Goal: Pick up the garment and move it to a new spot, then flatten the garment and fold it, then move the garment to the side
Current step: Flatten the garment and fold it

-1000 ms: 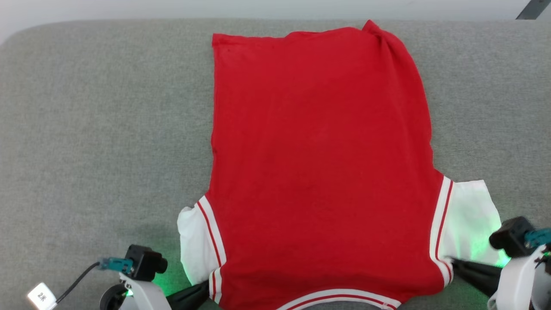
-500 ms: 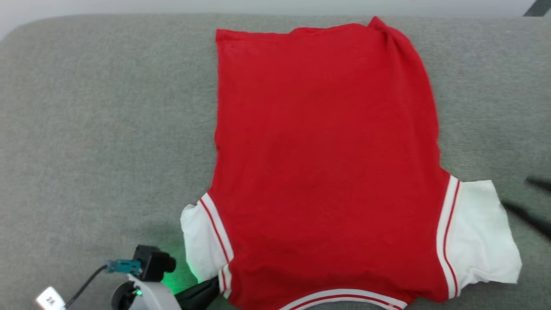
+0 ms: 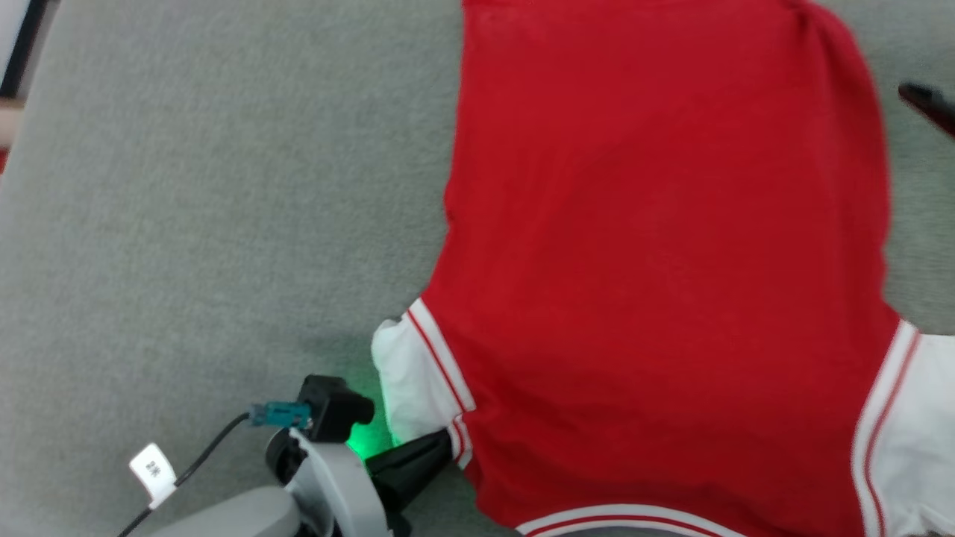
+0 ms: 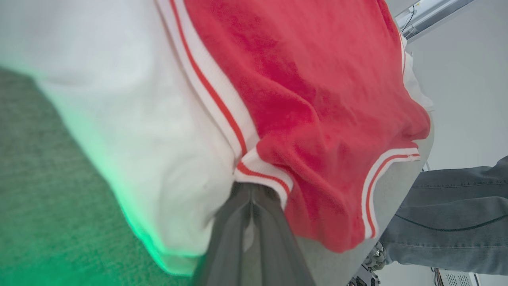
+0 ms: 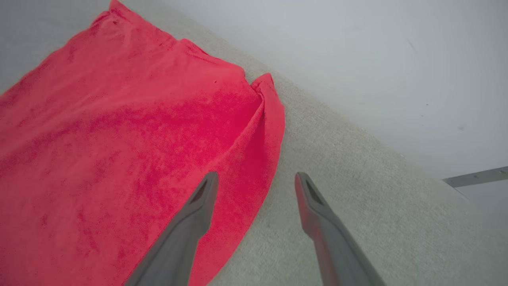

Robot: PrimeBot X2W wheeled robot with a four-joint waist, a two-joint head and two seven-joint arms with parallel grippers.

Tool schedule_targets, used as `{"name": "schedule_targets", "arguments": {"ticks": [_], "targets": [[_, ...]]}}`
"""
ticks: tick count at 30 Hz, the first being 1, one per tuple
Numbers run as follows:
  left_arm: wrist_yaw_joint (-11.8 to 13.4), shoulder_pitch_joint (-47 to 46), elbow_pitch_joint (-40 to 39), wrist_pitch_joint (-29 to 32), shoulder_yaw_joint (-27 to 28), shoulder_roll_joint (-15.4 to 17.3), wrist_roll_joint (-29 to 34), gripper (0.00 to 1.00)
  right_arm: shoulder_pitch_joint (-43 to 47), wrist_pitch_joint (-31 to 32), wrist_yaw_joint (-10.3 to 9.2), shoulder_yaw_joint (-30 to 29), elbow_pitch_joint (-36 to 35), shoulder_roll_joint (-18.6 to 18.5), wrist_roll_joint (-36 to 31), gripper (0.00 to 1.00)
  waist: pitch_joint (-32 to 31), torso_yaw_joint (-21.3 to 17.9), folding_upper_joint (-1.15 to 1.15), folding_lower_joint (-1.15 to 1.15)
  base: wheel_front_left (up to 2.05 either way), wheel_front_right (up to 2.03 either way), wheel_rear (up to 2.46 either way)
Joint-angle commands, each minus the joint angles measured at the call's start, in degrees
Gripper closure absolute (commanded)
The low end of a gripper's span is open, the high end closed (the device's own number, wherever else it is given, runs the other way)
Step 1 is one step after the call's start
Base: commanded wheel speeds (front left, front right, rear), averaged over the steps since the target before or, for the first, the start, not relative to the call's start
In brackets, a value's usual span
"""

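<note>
One of the two grips has been given up within the last second. The right white sleeve [image 3: 921,432], earlier pinched at the near edge, has been let go. The right gripper [image 5: 256,180] is now seen spread open above the far right side of the red jersey-style T-shirt with white sleeves [image 3: 656,261], near its rumpled far hem corner [image 5: 270,95]. The left gripper [image 4: 249,194] is kept clamped on the striped trim [image 4: 264,174] of the left sleeve [image 3: 406,373]. The T-shirt is laid back-up and largely flat on the grey woven fabric surface [image 3: 186,224]; its shift in the head view is owed to camera movement. Flattening is judged to be under way, with the buckled far corner likely to be smoothed next while the near left corner is anchored.
</note>
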Motion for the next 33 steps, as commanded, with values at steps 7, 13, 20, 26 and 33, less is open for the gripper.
{"name": "schedule_targets", "arguments": {"ticks": [7,13,20,26,33], "targets": [[0.66,-4.01,2.14,0.14,-0.26,-5.67,1.22,1.0,-14.64,3.9,-0.09,4.95,16.25,6.0,-6.2,0.0,8.96,7.66,0.0,0.0,0.0,0.0,0.0],[1.03,-4.5,3.08,-0.18,-0.74,-6.58,1.12,1.0,-18.93,7.96,-0.09,9.02,24.76,9.32,-6.06,0.0,10.91,8.08,0.0,0.0,0.0,0.0,0.0],[1.07,-5.77,3.52,-0.45,-0.95,-7.01,0.79,1.0,-18.88,10.51,-0.04,12.62,27.71,11.47,-2.69,0.93,11.15,7.11,0.0,0.0,0.0,0.0,0.0],[1.06,-6.02,3.63,-1.04,-0.84,-6.25,0.28,1.0,-19.22,7.37,-0.09,12.79,28.56,10.18,-0.09,1.0,9.28,5.98,0.0,0.0,0.0,0.0,0.0],[1.05,-4.89,3.36,-2.41,-0.67,-4.17,-0.62,1.0,-16.41,3.37,-0.09,13.79,24.63,6.62,3.84,1.0,5.35,4.16,0.0,0.0,0.0,0.0,0.0]]}}
